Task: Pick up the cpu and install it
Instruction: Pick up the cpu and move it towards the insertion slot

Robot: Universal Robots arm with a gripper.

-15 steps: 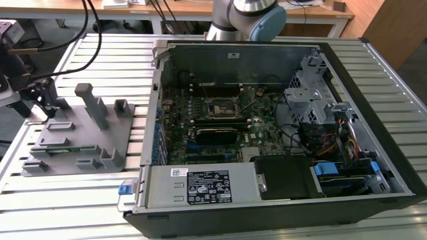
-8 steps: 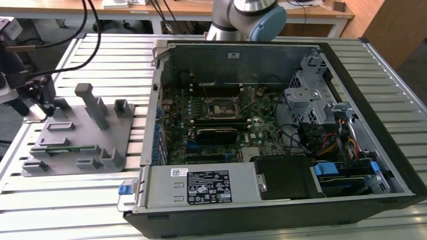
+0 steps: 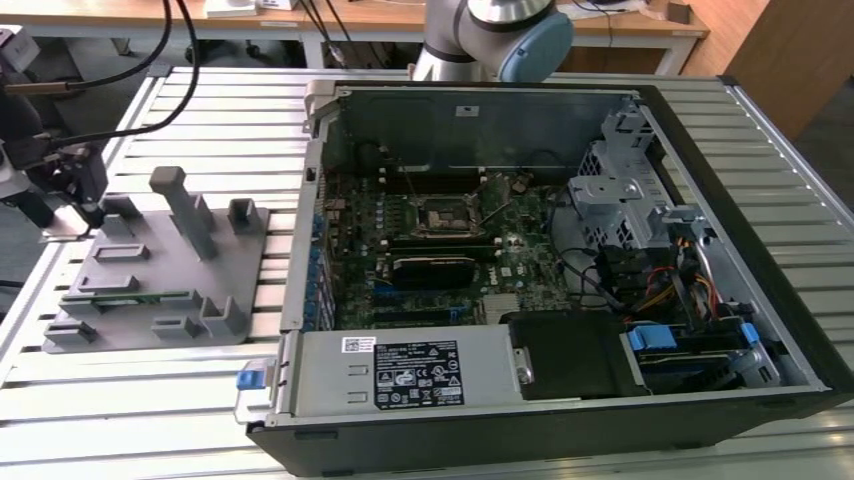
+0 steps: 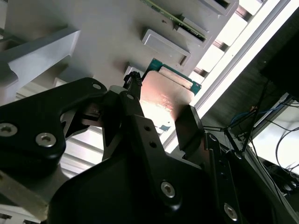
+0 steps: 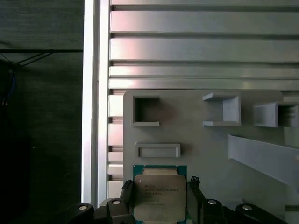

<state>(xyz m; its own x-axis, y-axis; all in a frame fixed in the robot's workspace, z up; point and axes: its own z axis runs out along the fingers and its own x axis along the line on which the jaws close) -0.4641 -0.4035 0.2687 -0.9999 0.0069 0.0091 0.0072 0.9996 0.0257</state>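
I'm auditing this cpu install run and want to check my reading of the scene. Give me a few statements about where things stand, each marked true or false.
1. The cpu sits between the jaws of the gripper, which stand against two of its opposite edges. True.
2. The green memory stick lies inside the computer case. False: it rests in a slot of the grey fixture, to the exterior view's left of the case.
3. The computer case lies open with the motherboard showing. True.
4. The cpu is seated on the motherboard. False: it is at the grey fixture, outside the computer case.
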